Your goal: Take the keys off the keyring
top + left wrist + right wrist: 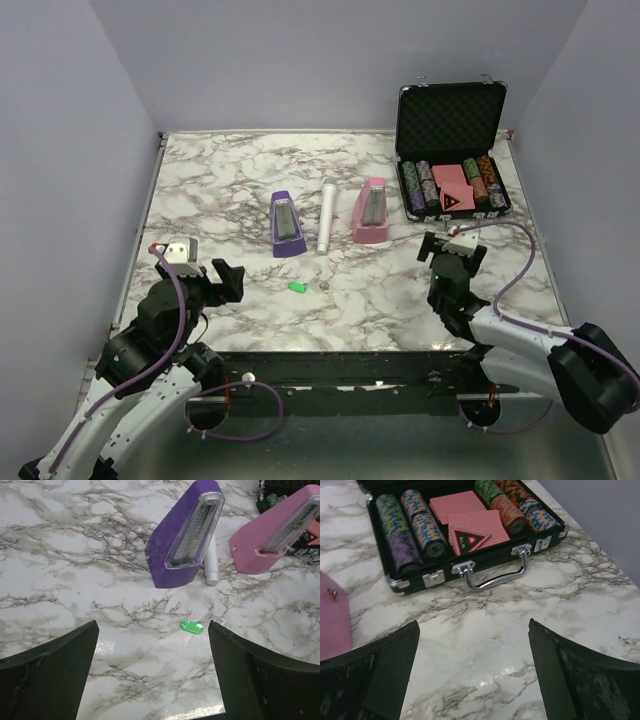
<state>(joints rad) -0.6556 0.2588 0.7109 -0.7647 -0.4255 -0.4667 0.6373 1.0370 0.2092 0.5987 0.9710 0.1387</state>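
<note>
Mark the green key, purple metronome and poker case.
key (pixel 191 626), left wrist view, on the green head.
purple metronome (pixel 167 544), left wrist view, on its purple side wall.
case (pixel 450 118), top view, on the foam inside the open lid.

My table (pixel 240 190) has a white top veined with grey. Plain pale lilac walls (pixel 330 60) close it in on the left, right and far sides. The light is soft and even.

Purple metronome (pixel 284 224), white microphone (pixel 327 214), pink metronome (pixel 370 211), open poker-chip case (pixel 450 118).
</note>
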